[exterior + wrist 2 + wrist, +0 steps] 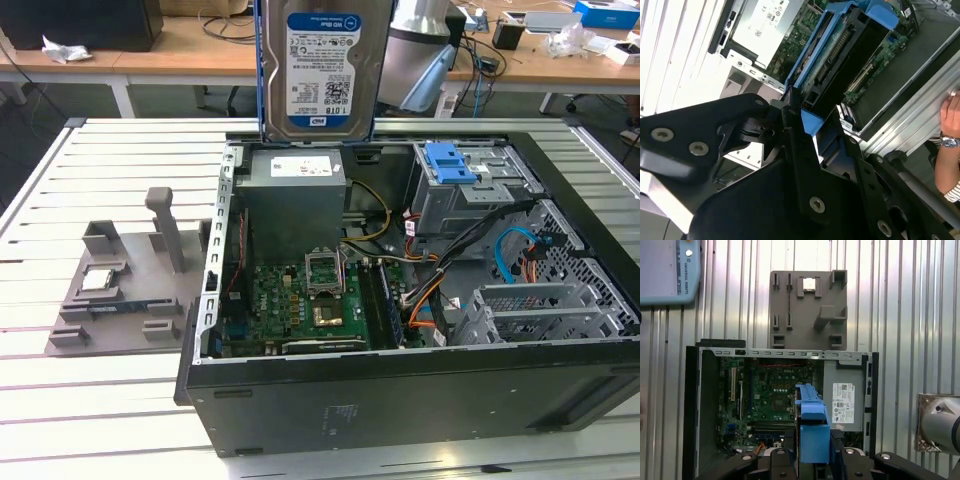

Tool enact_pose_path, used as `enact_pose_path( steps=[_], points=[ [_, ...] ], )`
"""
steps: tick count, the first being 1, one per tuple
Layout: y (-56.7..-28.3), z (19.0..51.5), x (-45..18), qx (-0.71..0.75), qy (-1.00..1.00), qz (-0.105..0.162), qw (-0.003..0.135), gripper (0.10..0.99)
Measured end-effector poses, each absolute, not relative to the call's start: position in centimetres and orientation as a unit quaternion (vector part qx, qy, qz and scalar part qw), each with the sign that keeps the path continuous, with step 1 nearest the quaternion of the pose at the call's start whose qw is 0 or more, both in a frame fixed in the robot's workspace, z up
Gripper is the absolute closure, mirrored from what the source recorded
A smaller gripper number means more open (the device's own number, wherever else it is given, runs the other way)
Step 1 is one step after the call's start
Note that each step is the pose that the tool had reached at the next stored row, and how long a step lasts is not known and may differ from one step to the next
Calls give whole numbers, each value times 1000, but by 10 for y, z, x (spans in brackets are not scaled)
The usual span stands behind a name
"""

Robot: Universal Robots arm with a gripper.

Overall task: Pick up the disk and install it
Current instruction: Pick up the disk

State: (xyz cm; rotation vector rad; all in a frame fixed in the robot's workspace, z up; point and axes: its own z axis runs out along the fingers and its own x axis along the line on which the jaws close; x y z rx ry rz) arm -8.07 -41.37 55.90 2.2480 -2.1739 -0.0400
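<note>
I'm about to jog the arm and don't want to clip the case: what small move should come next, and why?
Probably a slow, nearly straight descent, with little sideways shift. The gripper clamps the disk upright, high over the case near the power supply, already lined up over its spot.
</note>
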Motion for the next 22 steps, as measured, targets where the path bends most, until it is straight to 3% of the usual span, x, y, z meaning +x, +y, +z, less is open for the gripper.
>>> enact_pose_path(
  steps=[22],
  points=[
    [-461, 558, -81, 719, -695, -13, 7, 722]
  ],
)
